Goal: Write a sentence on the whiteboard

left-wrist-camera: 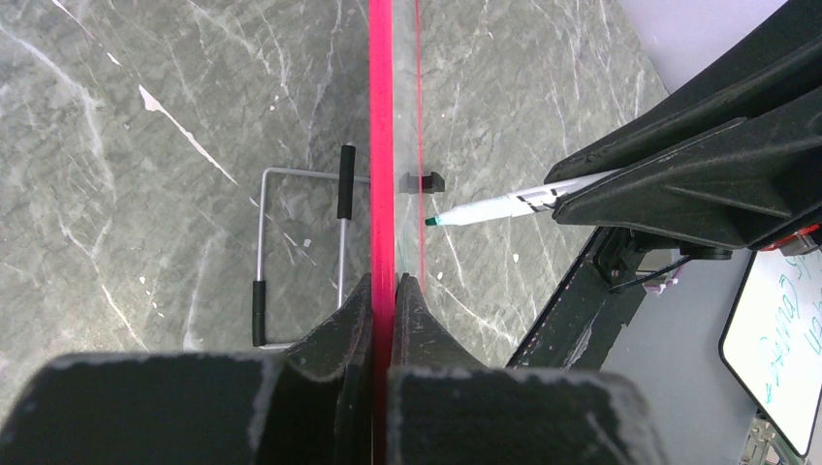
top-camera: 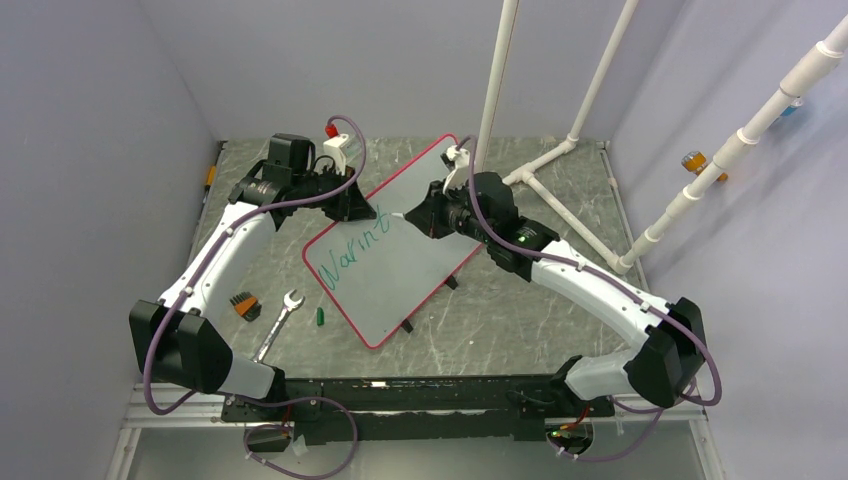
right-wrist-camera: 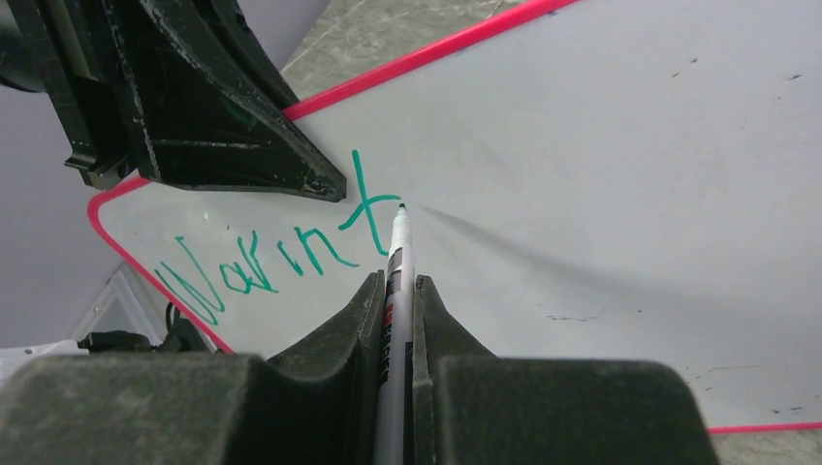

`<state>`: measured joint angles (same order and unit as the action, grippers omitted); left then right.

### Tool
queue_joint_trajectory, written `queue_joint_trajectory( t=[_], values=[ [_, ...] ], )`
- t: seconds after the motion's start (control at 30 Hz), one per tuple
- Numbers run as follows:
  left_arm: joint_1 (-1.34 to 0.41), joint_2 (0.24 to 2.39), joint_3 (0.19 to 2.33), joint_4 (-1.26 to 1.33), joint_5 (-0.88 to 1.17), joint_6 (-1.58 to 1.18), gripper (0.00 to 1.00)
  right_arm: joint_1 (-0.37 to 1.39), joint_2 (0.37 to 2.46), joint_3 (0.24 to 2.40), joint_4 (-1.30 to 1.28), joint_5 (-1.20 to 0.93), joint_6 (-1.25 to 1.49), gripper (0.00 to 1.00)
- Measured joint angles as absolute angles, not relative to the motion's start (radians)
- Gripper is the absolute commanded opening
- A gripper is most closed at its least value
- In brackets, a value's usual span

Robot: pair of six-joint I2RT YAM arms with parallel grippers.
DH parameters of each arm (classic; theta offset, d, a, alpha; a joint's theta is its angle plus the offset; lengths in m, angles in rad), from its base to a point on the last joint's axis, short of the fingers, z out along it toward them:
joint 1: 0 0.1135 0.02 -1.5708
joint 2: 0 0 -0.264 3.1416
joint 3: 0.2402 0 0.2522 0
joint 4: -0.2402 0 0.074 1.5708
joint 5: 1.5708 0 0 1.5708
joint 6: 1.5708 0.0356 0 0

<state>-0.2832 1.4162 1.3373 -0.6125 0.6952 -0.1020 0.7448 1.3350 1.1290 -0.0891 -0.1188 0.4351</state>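
Surroundings: a wrench (top-camera: pixel 280 322), one green marker cap (top-camera: pixel 320 316) and a small orange-and-black item (top-camera: pixel 244 305) lay on the grey marbled table (top-camera: pixel 520 330) near the left arm, apart from the whiteboard (top-camera: pixel 400 270). White pipes (top-camera: pixel 497 80) rose behind the right arm.
Obstructions: seen from overhead, the left gripper (left-wrist-camera: pixel 385 300) covered part of the whiteboard's far rim, and the right gripper (right-wrist-camera: pixel 397 291) hid most of the marker (right-wrist-camera: pixel 397 252). In the right wrist view the left gripper's dark body overlapped the board above the lettering.
Whiteboard position: it stood tilted up from the table between the two arms, red-rimmed and raised on black feet (top-camera: pixel 408 325). A wire stand (left-wrist-camera: pixel 300 242) showed beside its edge in the left wrist view.
Left gripper: the fingers were pressed together on the whiteboard's red rim.
Right gripper: it was clamped on the white marker, whose green tip met the board at the crossbar of the last letter.
Counts: two arms, two grippers, one whiteboard, one marker, one cap, one wrench, two feet in view, one line of writing, six letters.
Sentence (right-wrist-camera: pixel 291 254): green handwriting, legible as roughly "Warint", on the board's part nearest the left arm.
Other writing: the print on the marker barrel was too small to read. A second white panel (left-wrist-camera: pixel 775 339) at the edge of the left wrist view bore green script, also unreadable.
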Motion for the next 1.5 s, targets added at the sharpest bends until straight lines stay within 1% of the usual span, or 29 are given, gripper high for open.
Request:
queue_joint_trajectory(
  t=[0.3,0.63,0.8,1.13,1.5],
  values=[
    [-0.283,1.416,1.337,-0.612,0.696,-0.102,0.00,0.716,1.371,1.184,-0.076,-0.106,0.439,0.00],
    [-0.283,1.416,1.337,-0.613,0.692,-0.102,0.00,0.708,1.393,1.189,-0.059,-0.109,0.458,0.00],
    [-0.283,1.416,1.337,-0.614,0.688,-0.102,0.00,0.707,1.389,1.153,-0.013,-0.114,0.475,0.00],
    [-0.283,1.416,1.337,-0.614,0.684,-0.102,0.00,0.707,1.330,0.998,0.053,-0.139,0.520,0.00],
    [-0.283,1.416,1.337,-0.614,0.684,-0.102,0.00,0.707,1.327,0.995,0.049,-0.138,0.535,0.00]
  ],
)
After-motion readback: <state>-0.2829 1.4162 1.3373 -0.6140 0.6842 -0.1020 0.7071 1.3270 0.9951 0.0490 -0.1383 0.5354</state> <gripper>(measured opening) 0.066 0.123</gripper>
